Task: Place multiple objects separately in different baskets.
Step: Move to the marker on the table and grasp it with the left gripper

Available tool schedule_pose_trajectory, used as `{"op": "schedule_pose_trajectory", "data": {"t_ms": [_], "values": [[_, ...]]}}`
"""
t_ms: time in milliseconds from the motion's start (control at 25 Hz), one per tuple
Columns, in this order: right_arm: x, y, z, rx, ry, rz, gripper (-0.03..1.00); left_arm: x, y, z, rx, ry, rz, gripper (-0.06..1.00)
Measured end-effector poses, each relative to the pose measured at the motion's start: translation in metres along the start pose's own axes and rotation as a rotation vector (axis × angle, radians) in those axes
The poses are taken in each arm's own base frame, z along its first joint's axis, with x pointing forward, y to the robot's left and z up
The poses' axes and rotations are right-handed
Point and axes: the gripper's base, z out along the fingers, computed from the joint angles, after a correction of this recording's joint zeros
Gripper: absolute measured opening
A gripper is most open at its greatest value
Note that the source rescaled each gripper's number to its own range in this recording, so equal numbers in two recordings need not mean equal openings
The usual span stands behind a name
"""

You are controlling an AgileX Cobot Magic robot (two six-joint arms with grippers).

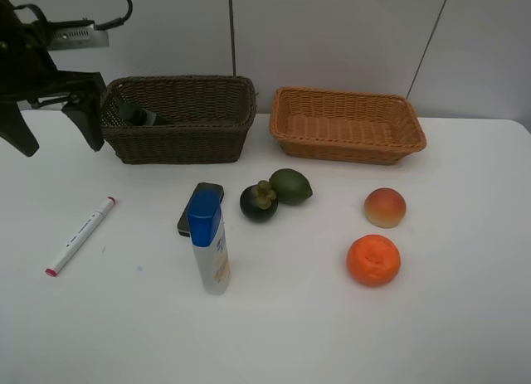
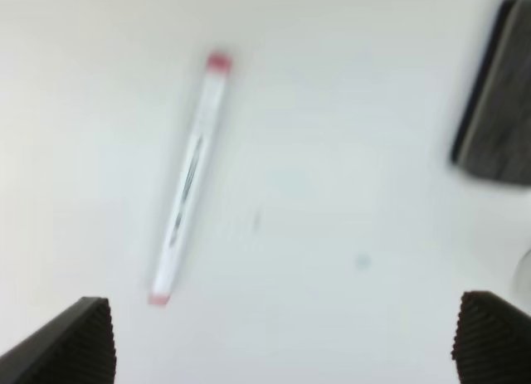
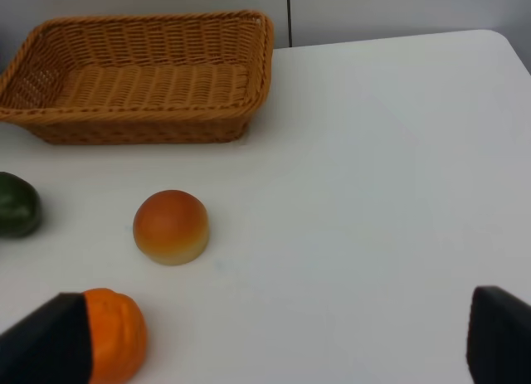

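Left fingers [image 2: 70, 347] wide apart, nothing between them. Left gripper [image 1: 64, 148] hangs off the outer end of the dark brown basket [image 1: 178, 143], above the table. Right gripper [image 3: 274, 342] is also spread and empty; it doesn't show in the high view.

Where things are:
- dark green pump bottle [image 1: 137, 114]: lying in the dark brown basket
- white pink-tipped marker [image 1: 80, 235]: flat on the table, near me, well apart from the rest
- dark flat case [image 1: 207, 190]: flat, with the white blue-capped bottle [image 1: 209, 243] upright right in front of it; can't tell if they touch
- dark purple mangosteen [image 1: 259, 201] and green citrus [image 1: 291, 186]: pressed together mid-table
- peach [image 1: 385, 207] and orange [image 1: 373, 260]: right side, apart
- light orange-tan basket [image 1: 340, 149]: nothing in it

My guess at the next pick is the marker. Risks:
- it's thin and low, so closing too high misses it, while going too low scrapes the fingertips on the table
- closing along its length instead of across will spin or roll it away
- my wrist view is blurred, so alignment is shaky
- reaching for the case could tip the upright bottle
- lifting the mangosteen or citrus may nudge the other into rolling
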Motion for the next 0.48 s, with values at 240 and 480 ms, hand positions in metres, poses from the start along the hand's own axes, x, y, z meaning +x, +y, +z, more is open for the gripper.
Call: {"op": "schedule_pose_trajectory", "data": {"t_ms": [240,480], "values": [[0.000,0.000,0.000,0.000,0.000,0.000,1.00,0.026,0.017,0.054,-0.091,-0.001,0.085,1.00],[0.000,0.000,0.000,0.000,0.000,0.000,1.00,0.030,0.023,0.092,-0.108,-0.192,0.178,1.00]]}}
